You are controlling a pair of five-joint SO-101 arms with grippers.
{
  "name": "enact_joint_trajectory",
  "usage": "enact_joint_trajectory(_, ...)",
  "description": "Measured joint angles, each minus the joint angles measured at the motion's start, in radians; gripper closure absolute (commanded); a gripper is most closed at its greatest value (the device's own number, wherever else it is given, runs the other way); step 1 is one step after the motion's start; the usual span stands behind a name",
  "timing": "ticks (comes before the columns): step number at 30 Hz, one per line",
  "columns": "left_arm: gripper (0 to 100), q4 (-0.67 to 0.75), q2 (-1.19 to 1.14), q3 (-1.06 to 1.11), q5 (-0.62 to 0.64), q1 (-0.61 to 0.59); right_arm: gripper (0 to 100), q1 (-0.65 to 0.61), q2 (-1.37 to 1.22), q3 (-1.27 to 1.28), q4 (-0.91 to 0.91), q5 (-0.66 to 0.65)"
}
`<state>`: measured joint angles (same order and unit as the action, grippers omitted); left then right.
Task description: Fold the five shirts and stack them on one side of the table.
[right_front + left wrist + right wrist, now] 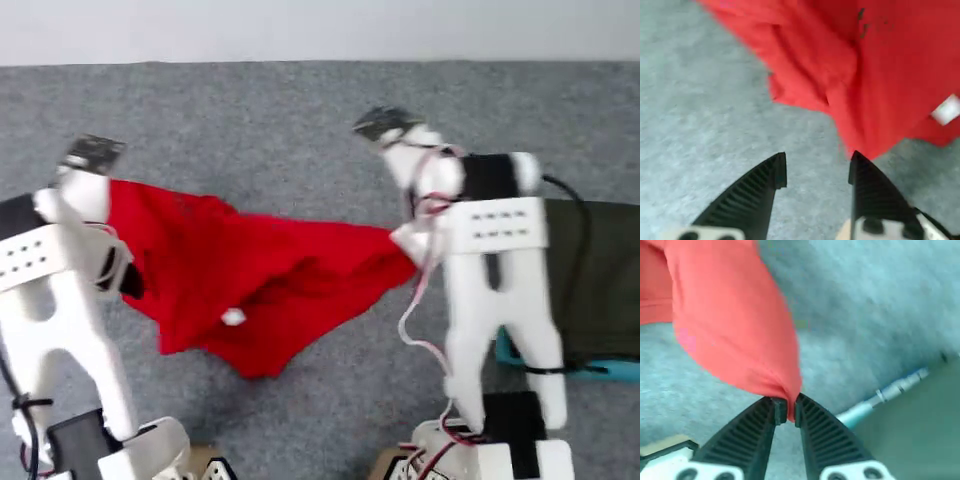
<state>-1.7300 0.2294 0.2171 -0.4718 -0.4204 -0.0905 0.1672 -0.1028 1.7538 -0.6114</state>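
A red shirt [250, 270] lies crumpled across the middle of the grey table, a small white tag [232, 318] showing on it. My right gripper [787, 412] is shut on a pinched corner of the red shirt [725, 325], lifting that end at the shirt's right side [400, 250]. My left gripper [816, 170] is partly open well above the table with bare surface between its fingers; the red shirt [870, 75] hangs a little beyond its tips. The left arm [60, 260] stands at the shirt's left edge.
A dark green shirt [600, 280] lies folded at the right edge of the table, over a light blue one [615, 370] whose edge peeks out below. Grey table [250, 120] stretches open behind the red shirt.
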Motion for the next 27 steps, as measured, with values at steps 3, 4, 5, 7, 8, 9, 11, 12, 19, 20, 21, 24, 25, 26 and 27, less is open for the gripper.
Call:
enact_joint_trajectory(3, 79, 0.000, 0.000, 0.040, -0.005, 0.066, 98.8, 0.112, 0.000, 0.000, -0.002, -0.032)
enact_joint_trajectory(4, 79, 0.000, 0.000, 0.052, -0.006, 0.091, 98.8, 0.132, 0.000, 0.000, -0.003, -0.040)
enact_joint_trajectory(5, 79, 0.000, 0.000, 0.071, -0.008, 0.117, 98.8, 0.146, 0.000, 0.000, -0.005, -0.046)
enact_joint_trajectory(7, 79, 0.008, 0.000, 0.110, -0.008, 0.169, 98.8, 0.160, 0.000, 0.000, -0.005, -0.052)
enact_joint_trajectory(8, 79, 0.014, 0.000, 0.135, -0.008, 0.201, 98.8, 0.167, 0.000, 0.000, -0.008, -0.052)
enact_joint_trajectory(9, 79, 0.023, 0.000, 0.161, -0.008, 0.233, 98.8, 0.178, 0.000, 0.000, -0.009, -0.052)
enact_joint_trajectory(11, 79, 0.048, 0.000, 0.216, -0.008, 0.305, 98.8, 0.192, 0.000, 0.000, -0.015, -0.052)
enact_joint_trajectory(12, 79, 0.066, 0.000, 0.245, -0.009, 0.342, 98.8, 0.193, 0.000, 0.000, -0.015, -0.052)
enact_joint_trajectory(19, 77, 0.230, 0.000, 0.382, -0.008, 0.483, 98.8, 0.195, 0.000, 0.000, -0.015, -0.052)
enact_joint_trajectory(20, 76, 0.242, 0.000, 0.388, -0.008, 0.485, 98.8, 0.195, 0.000, 0.000, -0.015, -0.052)
enact_joint_trajectory(21, 76, 0.249, 0.000, 0.388, -0.008, 0.486, 98.8, 0.195, 0.000, 0.000, -0.015, -0.052)
enact_joint_trajectory(24, 76, 0.259, -0.015, 0.399, -0.008, 0.489, 98.8, 0.195, 0.000, 0.000, -0.015, -0.052)
enact_joint_trajectory(25, 76, 0.261, -0.032, 0.399, -0.008, 0.489, 98.8, 0.195, 0.000, 0.000, -0.015, -0.052)
enact_joint_trajectory(26, 76, 0.261, -0.054, 0.399, -0.008, 0.489, 98.8, 0.195, 0.000, 0.000, -0.015, -0.052)
enact_joint_trajectory(27, 76, 0.267, -0.080, 0.399, -0.008, 0.489, 98.8, 0.195, 0.000, 0.000, -0.015, -0.052)
